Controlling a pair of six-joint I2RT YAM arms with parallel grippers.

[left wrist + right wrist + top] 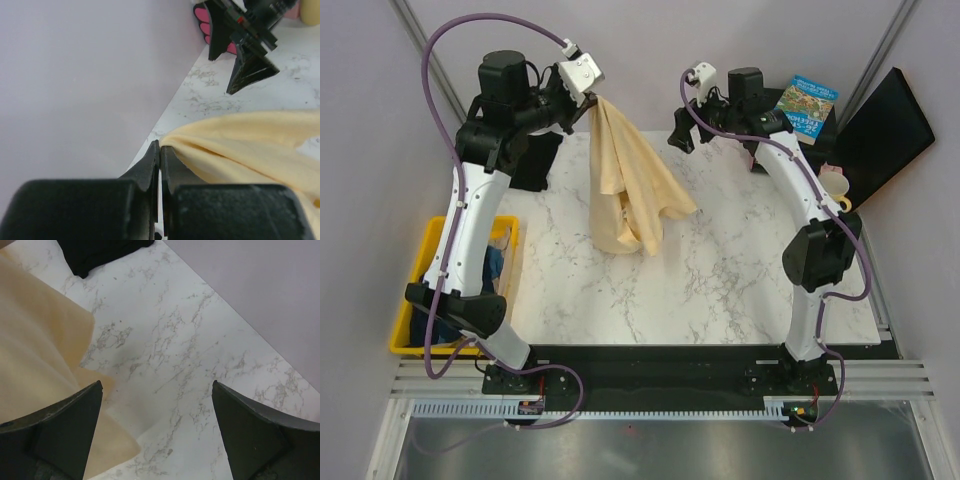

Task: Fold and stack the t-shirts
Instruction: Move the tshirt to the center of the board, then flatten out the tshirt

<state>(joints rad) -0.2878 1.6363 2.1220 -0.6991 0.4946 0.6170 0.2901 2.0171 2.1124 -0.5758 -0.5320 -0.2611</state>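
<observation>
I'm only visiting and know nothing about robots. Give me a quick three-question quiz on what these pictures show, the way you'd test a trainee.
1. True or false: the left gripper is shut on the cream-yellow t-shirt and holds it up off the table.
2. Pick one. The right gripper is: A) open and holding nothing; B) shut on the same t-shirt; C) out of sight in every view.
3. Fill in: the bin at the table's left edge is coloured ____.

Key: 1 true; 2 A; 3 yellow.
</observation>
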